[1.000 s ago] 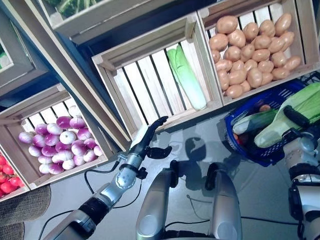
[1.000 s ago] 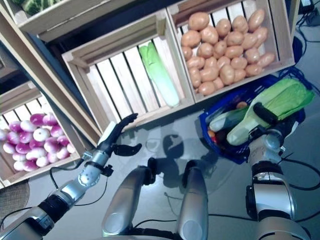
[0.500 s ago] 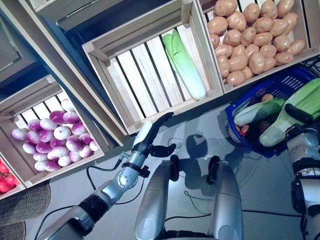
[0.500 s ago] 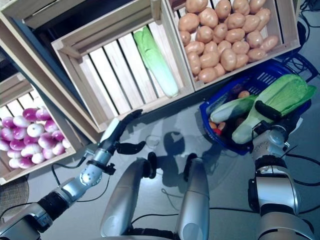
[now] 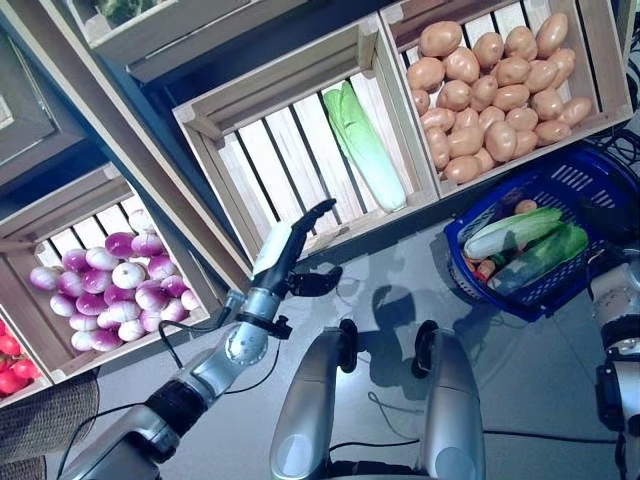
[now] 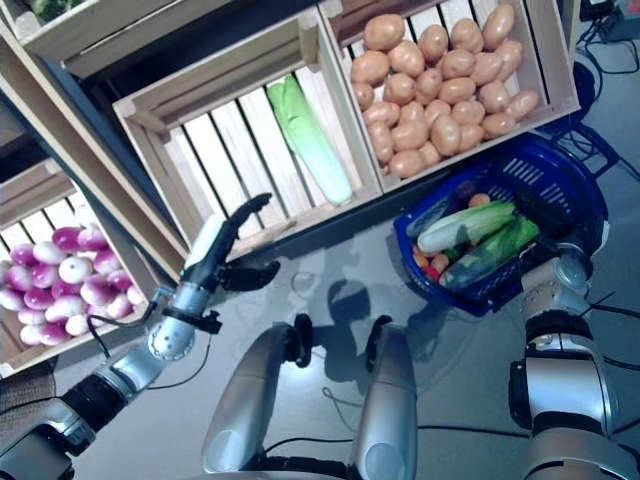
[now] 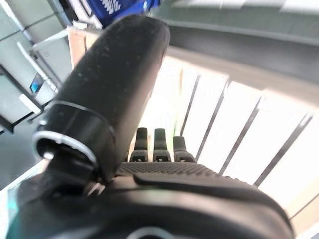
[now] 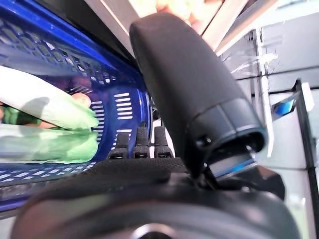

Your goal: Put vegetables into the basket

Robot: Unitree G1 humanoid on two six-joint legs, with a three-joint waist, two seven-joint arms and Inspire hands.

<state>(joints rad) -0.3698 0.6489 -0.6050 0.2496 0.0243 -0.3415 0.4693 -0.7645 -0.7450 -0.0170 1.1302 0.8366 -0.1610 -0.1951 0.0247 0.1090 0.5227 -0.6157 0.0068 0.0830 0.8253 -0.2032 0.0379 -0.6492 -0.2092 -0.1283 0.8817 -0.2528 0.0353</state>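
A blue basket [image 5: 585,175] stands on the floor at the right. In it lie a pale green cabbage [image 5: 515,230], a darker green one [image 5: 540,258] and some small vegetables. One more long cabbage [image 5: 362,145] lies in the middle wooden crate [image 5: 280,75]. My left hand [image 5: 285,250] is open, its fingers straight, just in front of that crate's lower edge and apart from the cabbage. In the right wrist view my right hand [image 8: 199,99] is open and empty beside the basket's rim [image 8: 139,114], with both cabbages [image 8: 45,124] lying inside, past its fingers.
A crate of potatoes [image 5: 490,85] sits above the basket. A crate of purple and white onions [image 5: 115,285] is at the left, with red tomatoes [image 5: 8,365] at the far left edge. Wooden shelf frames run diagonally behind the crates.
My right hand has let go of the large cabbage, which now lies in the basket, and has drawn back. The left hand has lifted slightly toward the middle crate. The camera shifted.
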